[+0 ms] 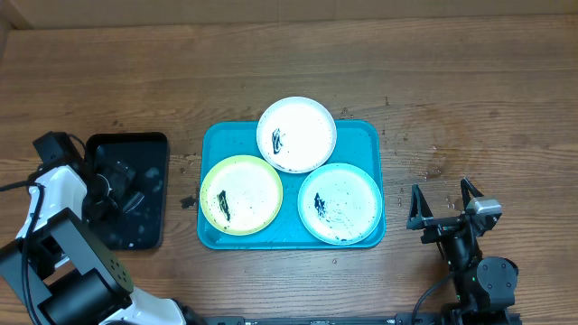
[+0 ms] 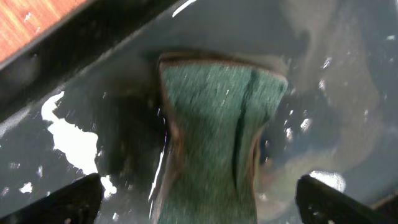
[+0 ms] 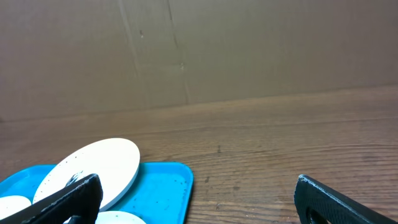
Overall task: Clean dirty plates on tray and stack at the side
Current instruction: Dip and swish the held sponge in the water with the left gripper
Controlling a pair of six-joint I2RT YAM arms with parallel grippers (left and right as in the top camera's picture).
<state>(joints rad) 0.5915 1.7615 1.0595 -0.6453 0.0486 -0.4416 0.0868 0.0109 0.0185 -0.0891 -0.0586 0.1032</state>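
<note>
Green sponge (image 2: 214,137), soaked, in black tray (image 2: 81,37); my left gripper (image 2: 199,196) straddles it wide open and empty, right gripper (image 1: 440,194) also open and empty, but away from it. Apparent step: fetching sponge; next, clamp it.

A green sponge (image 2: 217,124) is seen lying in the wet black tray (image 2: 93,43), scouring face turned up, with a dark crease running down its right half. Pale glints of water are scattered over the tray floor around it. The left gripper (image 2: 202,202) is held spread wide, one dark fingertip (image 2: 62,202) showing at each lower corner, both clear of the sponge's edges. A strip of wooden table (image 2: 31,18) is glimpsed at top left, beyond the tray's rim.
</note>
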